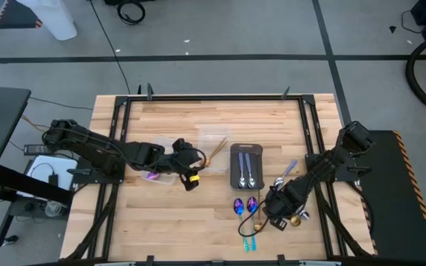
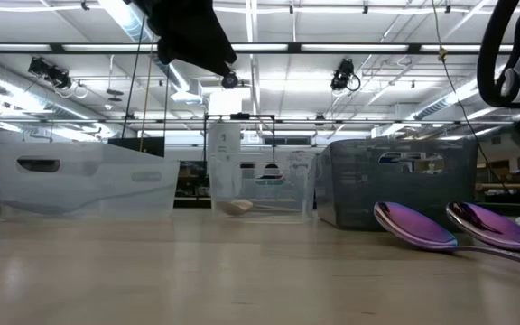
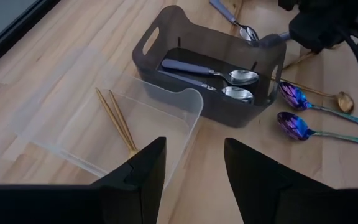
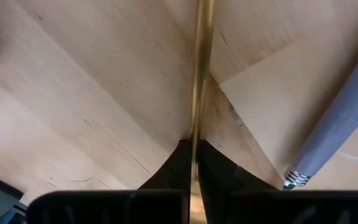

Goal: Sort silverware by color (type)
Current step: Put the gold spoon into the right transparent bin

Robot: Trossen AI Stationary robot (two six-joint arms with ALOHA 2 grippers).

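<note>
The slim, stiff, slippery gold spoon (image 4: 202, 74), lying flat on the worktop (image 1: 198, 229) at about four o'clock, was pinched mid-handle by the right gripper (image 4: 193, 149), while the left gripper (image 3: 194, 168) was held spread.

A grey floor (image 1: 220, 29) crossed by dark lines fills the top of the high view; long ceiling lights (image 2: 350, 47) run overhead in the low view.

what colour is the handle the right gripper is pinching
Gold: the right gripper is shut on a gold spoon handle, clearest in the right wrist view.
</note>
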